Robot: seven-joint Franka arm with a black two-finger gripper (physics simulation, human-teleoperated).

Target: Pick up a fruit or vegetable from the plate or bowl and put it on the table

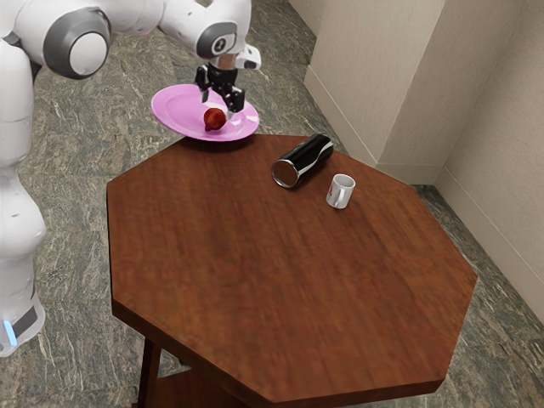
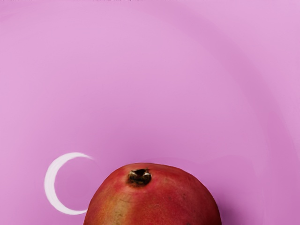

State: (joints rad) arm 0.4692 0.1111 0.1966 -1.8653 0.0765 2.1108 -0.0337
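My black gripper [image 1: 218, 104] is at the table's far edge in the exterior view, pointing down with its two fingers spread apart. Just under it is a red pomegranate [image 1: 214, 119], resting on a pink plate [image 1: 174, 105]; a small gap to the fingertips seems to remain, though its size is hard to judge. The wrist view has the pomegranate [image 2: 154, 199] close beneath the hand, its dark crown facing up, on the smooth pink plate [image 2: 140, 89].
A black cylinder with a silvery end [image 1: 304, 160] lies on its side on the brown octagonal table [image 1: 289, 280]. Beside it stands a small white mug [image 1: 341, 192]. The plate overhangs the table's far edge. Beige walls [image 1: 374, 76] rise beyond the table.
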